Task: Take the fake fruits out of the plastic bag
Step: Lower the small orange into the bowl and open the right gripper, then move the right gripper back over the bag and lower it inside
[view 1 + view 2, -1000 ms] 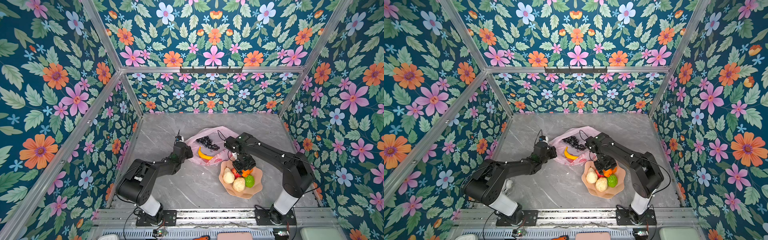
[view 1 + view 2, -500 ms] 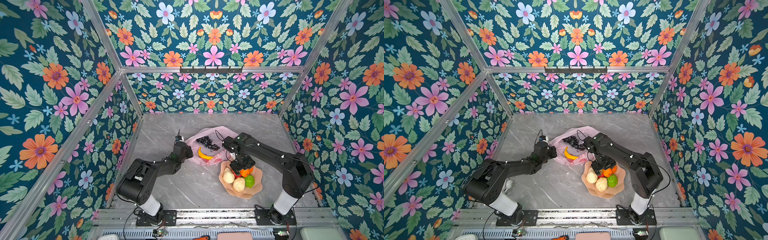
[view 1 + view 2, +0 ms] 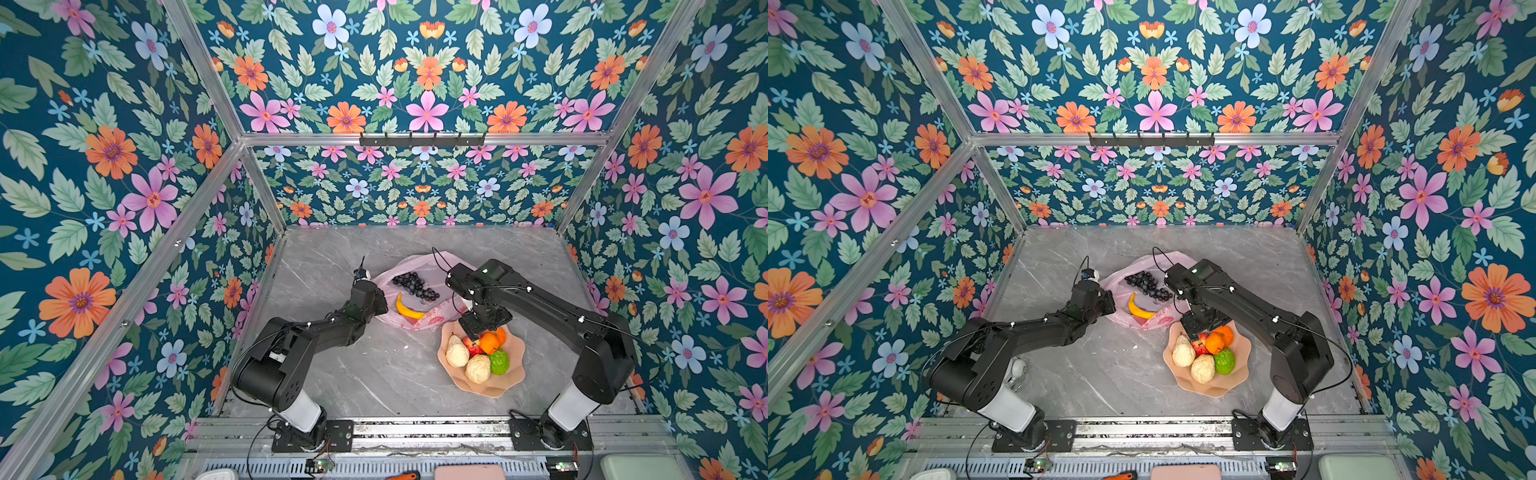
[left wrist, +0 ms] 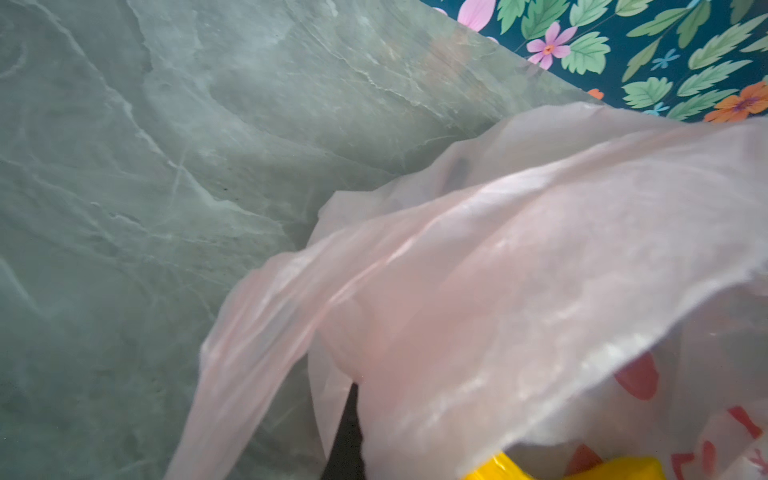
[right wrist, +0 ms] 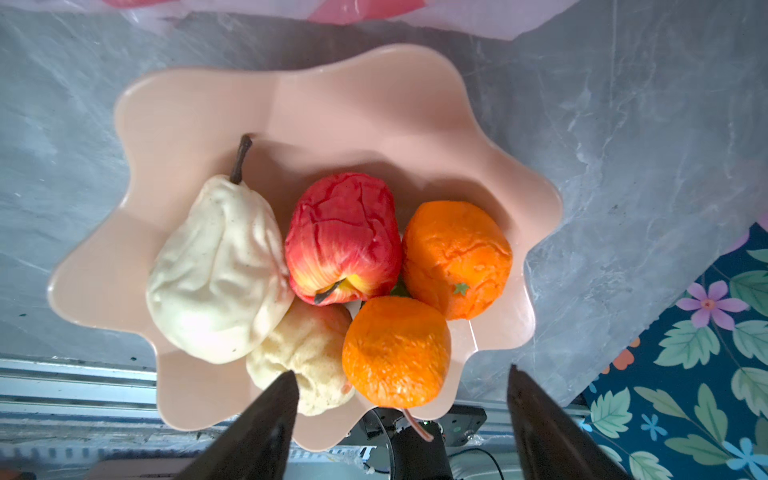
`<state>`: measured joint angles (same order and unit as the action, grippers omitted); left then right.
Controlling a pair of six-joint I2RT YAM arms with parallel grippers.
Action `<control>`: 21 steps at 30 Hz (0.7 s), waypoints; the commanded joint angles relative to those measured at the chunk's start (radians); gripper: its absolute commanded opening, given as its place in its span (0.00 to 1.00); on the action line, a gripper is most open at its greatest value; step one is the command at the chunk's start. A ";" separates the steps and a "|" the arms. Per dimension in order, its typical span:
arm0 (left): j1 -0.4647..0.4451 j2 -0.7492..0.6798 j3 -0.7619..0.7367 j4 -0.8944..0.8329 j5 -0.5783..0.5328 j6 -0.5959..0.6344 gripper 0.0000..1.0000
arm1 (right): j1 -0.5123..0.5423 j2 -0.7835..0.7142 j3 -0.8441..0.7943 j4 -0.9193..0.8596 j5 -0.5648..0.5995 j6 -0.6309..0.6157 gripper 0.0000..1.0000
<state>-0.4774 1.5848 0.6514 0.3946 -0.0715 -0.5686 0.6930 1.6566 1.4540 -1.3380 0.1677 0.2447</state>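
Right wrist view: right gripper hangs over the bowl, jaws spread wide with nothing between them. Below it in the bowl: pear, apple, two oranges and a cream lumpy piece, all touching in one cluster. Judgement: this looks like a drop-off pose; the nearer orange lies loose under the open jaws.

Both top views: a green fruit also sits in the bowl, on the side away from the bag. The bag lies on the table just beside the bowl, on its far-left side, mouth open upward. Grapes and a banana remain inside it, grapes farther from the bowl than the banana.

Left gripper sits at the bag's edge opposite the bowl. A dark fingertip shows at the bottom edge of the left wrist view; jaws are pressed together. Left wrist view shows thin pink film draped right over the lens with a bit of yellow banana beneath, so it is most likely pinching the bag's rim, though the contact itself is not visible. Judgement: this hold keeps the mouth lifted and the bag anchored, so the other arm can reach in without dragging the film.

Progress estimate: most fruit is out; two pieces left. Next reach goes from bowl to banana, the nearer piece. Risk: loose film snagging on the jaws.
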 commanded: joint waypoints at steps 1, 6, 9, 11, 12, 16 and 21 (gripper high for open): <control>0.005 -0.027 0.005 -0.045 -0.078 0.034 0.00 | 0.003 -0.036 0.018 0.050 0.008 0.028 0.79; 0.038 -0.095 -0.023 -0.065 -0.140 0.055 0.00 | 0.053 -0.033 0.065 0.152 -0.041 0.041 0.74; 0.051 -0.117 -0.035 -0.071 -0.150 0.055 0.00 | 0.080 -0.013 0.097 0.231 -0.078 0.026 0.70; 0.051 -0.126 -0.043 -0.072 -0.148 0.052 0.00 | 0.097 0.020 0.121 0.289 -0.119 0.003 0.68; 0.050 -0.130 -0.046 -0.075 -0.139 0.049 0.00 | 0.099 0.042 0.134 0.305 -0.137 -0.004 0.67; 0.044 -0.128 -0.056 -0.076 -0.052 0.020 0.00 | 0.105 0.137 0.210 0.343 -0.211 -0.040 0.63; 0.008 -0.079 -0.052 -0.061 0.038 0.038 0.00 | 0.131 0.284 0.319 0.355 -0.227 -0.079 0.61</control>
<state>-0.4591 1.4876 0.5972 0.3328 -0.0986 -0.5426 0.8165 1.8973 1.7386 -1.0069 -0.0284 0.2020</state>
